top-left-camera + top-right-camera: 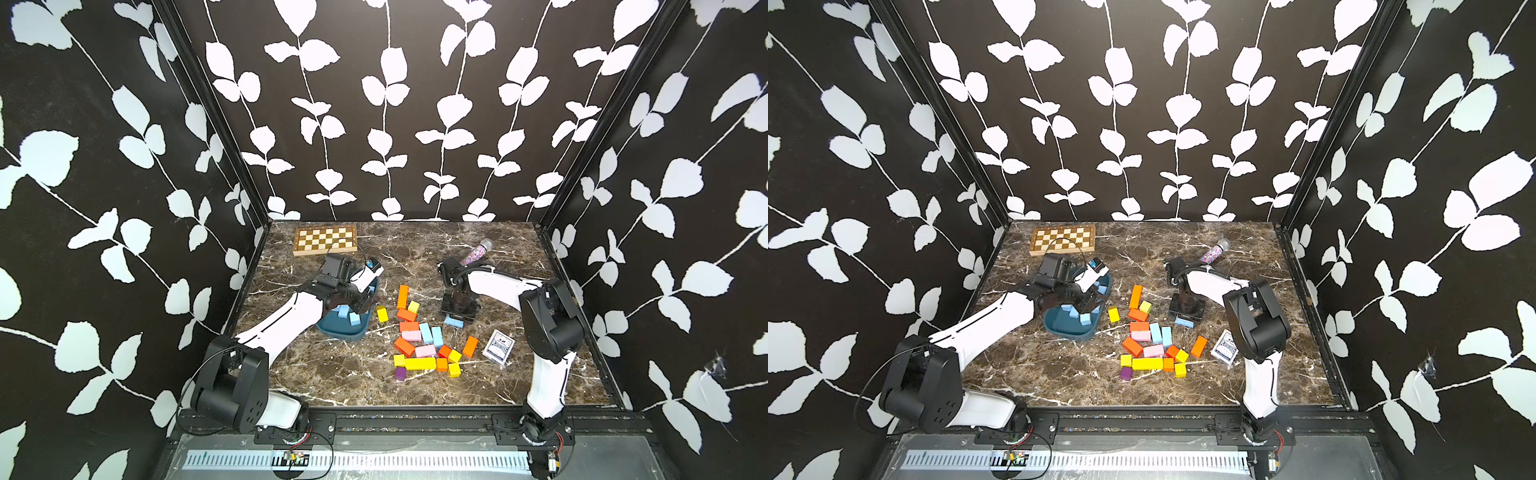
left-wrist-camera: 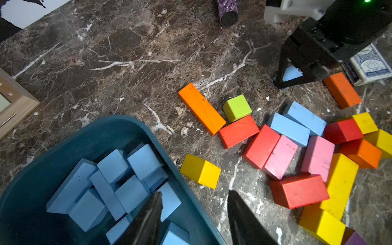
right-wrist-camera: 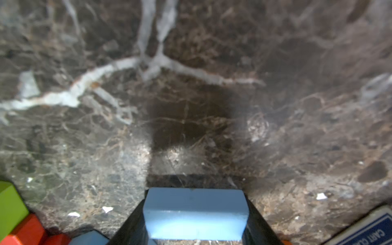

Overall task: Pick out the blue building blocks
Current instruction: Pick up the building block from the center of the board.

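The blue building blocks [image 2: 131, 193] look nearly sorted. The right gripper [image 1: 458, 312] is closed against one blue block [image 3: 195, 214] down at the worktop [image 3: 191, 106]. The left gripper [image 2: 195, 222], half open and empty, hangs over the teal tray [image 2: 42, 169], which holds about ten. Two blue bricks [image 2: 290, 129] remain in the coloured pile [image 2: 282, 157].

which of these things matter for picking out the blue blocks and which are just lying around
Job: blue blocks in the teal tray; two loose blue bricks; lone blue block at the right gripper.
Lying about: chessboard, microphone, card deck, other coloured blocks.
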`<action>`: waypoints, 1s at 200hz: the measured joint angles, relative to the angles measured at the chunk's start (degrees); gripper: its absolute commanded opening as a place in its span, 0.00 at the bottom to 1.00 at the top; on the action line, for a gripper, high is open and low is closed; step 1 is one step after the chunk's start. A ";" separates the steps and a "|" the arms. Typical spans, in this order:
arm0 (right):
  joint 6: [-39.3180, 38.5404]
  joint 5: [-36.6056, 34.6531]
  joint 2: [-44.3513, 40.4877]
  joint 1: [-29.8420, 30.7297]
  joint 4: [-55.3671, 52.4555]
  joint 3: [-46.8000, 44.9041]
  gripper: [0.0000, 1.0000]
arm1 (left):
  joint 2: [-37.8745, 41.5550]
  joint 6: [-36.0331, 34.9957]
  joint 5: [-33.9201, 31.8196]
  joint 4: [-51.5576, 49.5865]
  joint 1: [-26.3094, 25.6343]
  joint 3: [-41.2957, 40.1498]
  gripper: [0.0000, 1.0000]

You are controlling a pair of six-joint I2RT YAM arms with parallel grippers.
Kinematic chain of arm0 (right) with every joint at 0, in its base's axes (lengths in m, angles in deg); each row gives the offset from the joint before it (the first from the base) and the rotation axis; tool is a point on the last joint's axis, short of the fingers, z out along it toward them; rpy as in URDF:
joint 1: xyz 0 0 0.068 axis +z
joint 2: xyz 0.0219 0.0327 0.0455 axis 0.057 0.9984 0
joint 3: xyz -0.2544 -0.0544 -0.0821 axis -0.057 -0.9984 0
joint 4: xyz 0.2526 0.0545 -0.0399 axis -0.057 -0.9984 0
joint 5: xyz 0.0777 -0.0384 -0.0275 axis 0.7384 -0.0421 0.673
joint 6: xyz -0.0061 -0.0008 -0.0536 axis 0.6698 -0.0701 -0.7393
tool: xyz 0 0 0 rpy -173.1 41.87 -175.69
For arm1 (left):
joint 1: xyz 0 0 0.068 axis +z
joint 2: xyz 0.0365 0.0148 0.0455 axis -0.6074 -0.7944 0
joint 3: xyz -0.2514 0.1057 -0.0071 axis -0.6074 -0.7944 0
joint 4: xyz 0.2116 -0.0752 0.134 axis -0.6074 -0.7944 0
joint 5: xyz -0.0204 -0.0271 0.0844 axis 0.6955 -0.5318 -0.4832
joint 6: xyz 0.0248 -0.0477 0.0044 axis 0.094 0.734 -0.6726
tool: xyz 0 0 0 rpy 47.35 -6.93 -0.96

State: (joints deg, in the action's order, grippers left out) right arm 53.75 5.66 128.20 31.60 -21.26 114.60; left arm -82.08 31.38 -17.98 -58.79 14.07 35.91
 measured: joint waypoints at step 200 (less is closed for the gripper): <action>5.92 37.35 -32.11 -0.26 48.87 -20.76 0.28 | 5.66 -21.55 36.89 14.73 -0.04 0.11 0.57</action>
State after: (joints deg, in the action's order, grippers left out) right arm 59.68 43.01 96.09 31.34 27.61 93.83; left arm -76.42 9.83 18.91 -44.06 14.03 36.02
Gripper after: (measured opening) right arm 0.588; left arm 0.569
